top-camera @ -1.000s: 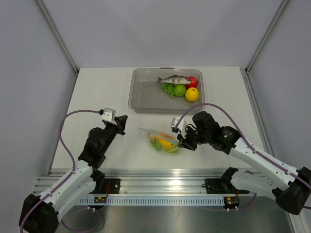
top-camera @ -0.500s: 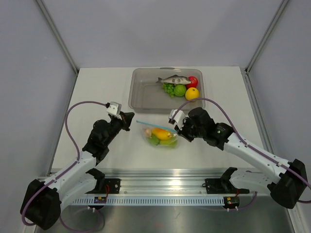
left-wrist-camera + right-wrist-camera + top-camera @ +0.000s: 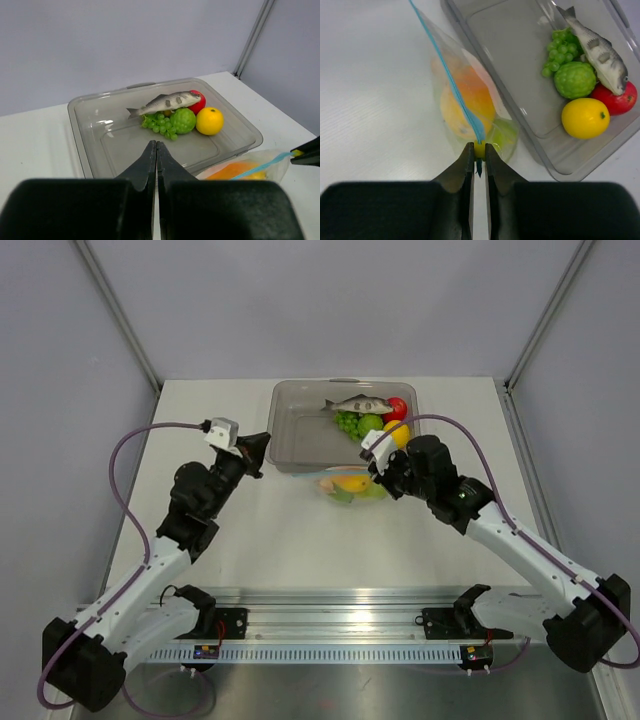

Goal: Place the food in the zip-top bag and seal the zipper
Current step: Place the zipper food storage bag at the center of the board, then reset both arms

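The zip-top bag [image 3: 349, 486] is just in front of the tray, with orange-yellow and green food [image 3: 467, 107] inside it. Its light blue zipper [image 3: 447, 75] runs away from my right gripper [image 3: 479, 150], which is shut on the small yellow slider at the zipper's end. From above, the right gripper [image 3: 378, 472] is at the bag's right end. My left gripper [image 3: 262, 445] is shut with nothing in it. It hovers at the tray's front left corner, apart from the bag [image 3: 250, 170]. I cannot tell whether the bag rests on the table.
The clear grey tray [image 3: 300, 430] at the back holds a toy fish [image 3: 358, 403], green grapes [image 3: 347, 422], a green fruit [image 3: 371, 425], a red fruit [image 3: 397, 408] and a yellow lemon [image 3: 396, 433]. White table surrounds it, with frame posts at the far corners.
My right gripper has carried the bag by its zipper from the near middle of the table up to the tray's front edge. The left gripper moved away from me towards the tray, still shut.
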{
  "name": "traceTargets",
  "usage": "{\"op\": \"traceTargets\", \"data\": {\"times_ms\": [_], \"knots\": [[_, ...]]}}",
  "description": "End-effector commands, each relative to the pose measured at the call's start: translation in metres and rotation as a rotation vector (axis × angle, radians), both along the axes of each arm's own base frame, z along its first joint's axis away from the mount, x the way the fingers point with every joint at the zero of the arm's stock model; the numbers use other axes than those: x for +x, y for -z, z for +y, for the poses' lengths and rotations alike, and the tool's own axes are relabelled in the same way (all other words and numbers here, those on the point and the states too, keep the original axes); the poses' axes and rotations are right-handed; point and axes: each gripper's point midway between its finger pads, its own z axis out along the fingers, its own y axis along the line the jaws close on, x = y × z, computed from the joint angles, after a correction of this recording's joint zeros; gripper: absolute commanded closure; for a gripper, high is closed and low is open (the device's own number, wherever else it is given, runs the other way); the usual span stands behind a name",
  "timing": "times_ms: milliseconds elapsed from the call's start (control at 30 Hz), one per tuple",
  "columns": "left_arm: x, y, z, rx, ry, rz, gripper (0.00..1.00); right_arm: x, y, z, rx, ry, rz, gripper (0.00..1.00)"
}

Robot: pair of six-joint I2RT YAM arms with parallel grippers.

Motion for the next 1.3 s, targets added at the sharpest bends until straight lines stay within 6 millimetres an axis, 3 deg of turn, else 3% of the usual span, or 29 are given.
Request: {"op": "traceTargets", "data": {"times_ms": [0,33,67,133,167,200,233,300,400,433,500,533,600,667,767,867,1033,1267], "knots": [[-0.006,-0.023,0.012,0.008,-0.035,-0.051,1.0,-0.038,-0.008,0.016,0.118,-0.146,0.058,0.88],[-0.008,-0.019,0.012,0.005,-0.033,-0.031,1.0,-0.049,0.004,0.016,0.13,-0.153,0.125,0.64],[-0.009,-0.018,0.012,0.002,-0.029,-0.022,1.0,-0.059,0.012,0.015,0.126,-0.159,0.172,0.48],[-0.015,-0.015,0.008,-0.015,0.0,0.003,0.93,-0.069,0.022,0.011,0.124,-0.14,0.234,0.22],[-0.017,-0.014,0.007,-0.019,0.012,0.008,0.85,-0.071,0.017,0.007,0.131,-0.125,0.22,0.19],[-0.019,-0.015,0.005,-0.027,0.024,0.016,0.59,-0.07,0.013,0.004,0.143,-0.102,0.211,0.16],[-0.022,-0.012,0.001,-0.022,0.05,0.031,0.47,-0.068,0.006,0.002,0.155,-0.084,0.183,0.01],[-0.023,-0.016,-0.002,-0.027,0.068,0.044,0.24,-0.059,-0.013,-0.009,0.196,0.004,0.109,0.0],[-0.027,-0.016,-0.003,-0.028,0.079,0.091,0.15,-0.033,-0.048,-0.036,0.301,0.278,0.027,0.0],[-0.028,-0.011,-0.002,-0.02,0.076,0.121,0.14,-0.016,-0.048,-0.062,0.291,0.478,-0.007,0.01],[-0.031,-0.008,-0.001,-0.025,0.072,0.155,0.11,-0.004,-0.062,-0.079,0.369,0.68,0.006,0.01],[-0.033,-0.008,0.0,-0.029,0.072,0.164,0.1,0.001,-0.043,-0.089,0.29,0.767,0.052,0.0],[-0.036,-0.002,0.0,-0.045,0.076,0.199,0.07,0.005,-0.043,-0.106,0.245,0.918,0.08,0.01],[-0.039,0.0,0.0,-0.051,0.076,0.206,0.01,0.017,-0.024,-0.113,0.186,1.033,0.124,0.01],[-0.041,0.008,0.005,-0.052,0.05,0.257,0.01,0.026,-0.01,-0.13,0.191,1.174,0.172,0.01],[-0.043,0.01,0.011,-0.04,0.018,0.293,0.01,0.029,-0.003,-0.144,0.267,1.262,0.186,0.01],[-0.046,0.009,0.025,-0.022,-0.047,0.311,0.01,0.025,-0.024,-0.143,0.435,1.224,0.134,0.01],[-0.043,0.006,0.033,-0.038,-0.098,0.309,0.01,0.011,-0.01,-0.155,0.44,1.263,0.118,0.01]]}}
